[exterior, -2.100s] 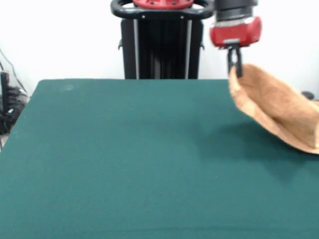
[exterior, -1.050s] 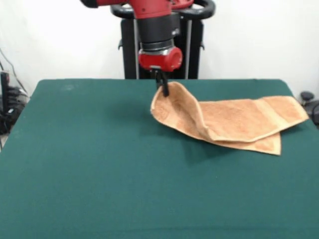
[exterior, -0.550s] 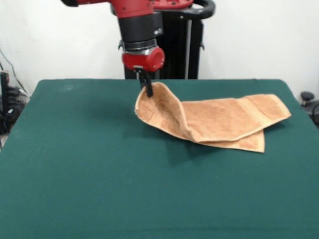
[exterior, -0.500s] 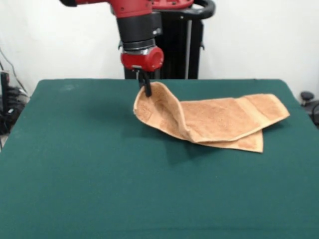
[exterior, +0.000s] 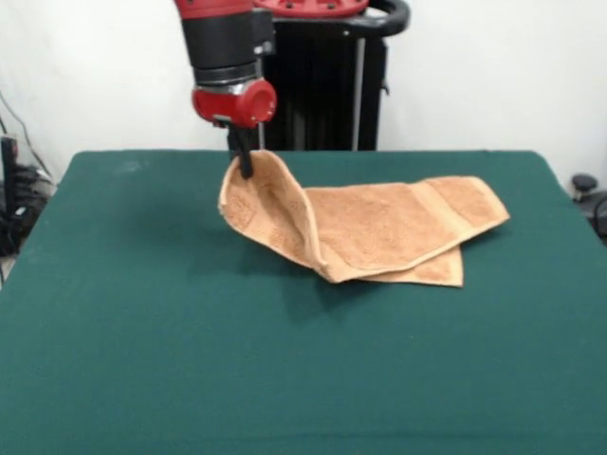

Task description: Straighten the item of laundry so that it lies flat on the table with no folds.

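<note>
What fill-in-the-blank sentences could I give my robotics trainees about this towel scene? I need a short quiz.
1. The gripper is shut on one ____ of the towel.
2. The table is covered in dark ____ cloth.
3. The held end of the towel is ____ above the table, while the other end rests on it.
4. The towel is not flat: one layer lies ____ over another.

Missing words: corner; green; lifted; folded

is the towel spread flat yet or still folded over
Folded. The hand towel lies doubled on the table, one corner lifted by the hand.
</note>
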Motion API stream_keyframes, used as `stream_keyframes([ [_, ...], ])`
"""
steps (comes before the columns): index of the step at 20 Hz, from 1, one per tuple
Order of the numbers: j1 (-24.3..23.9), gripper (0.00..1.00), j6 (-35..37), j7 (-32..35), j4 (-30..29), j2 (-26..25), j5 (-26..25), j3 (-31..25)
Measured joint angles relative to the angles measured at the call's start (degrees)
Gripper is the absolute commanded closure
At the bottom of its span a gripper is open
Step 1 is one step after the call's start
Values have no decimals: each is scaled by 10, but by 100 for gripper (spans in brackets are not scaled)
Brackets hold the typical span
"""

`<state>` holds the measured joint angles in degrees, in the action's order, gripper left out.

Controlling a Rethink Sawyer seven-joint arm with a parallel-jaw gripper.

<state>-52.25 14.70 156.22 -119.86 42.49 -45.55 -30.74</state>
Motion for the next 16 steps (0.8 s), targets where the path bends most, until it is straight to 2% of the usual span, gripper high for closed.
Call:
stream_keyframes([
  [9, -37, 100, 58, -41, 54, -14, -5, -75],
  [10, -45, 0, 59, -80, 80, -29, -18, -101],
  [16, -45, 0, 59, -120, 102, -44, -25, -119],
])
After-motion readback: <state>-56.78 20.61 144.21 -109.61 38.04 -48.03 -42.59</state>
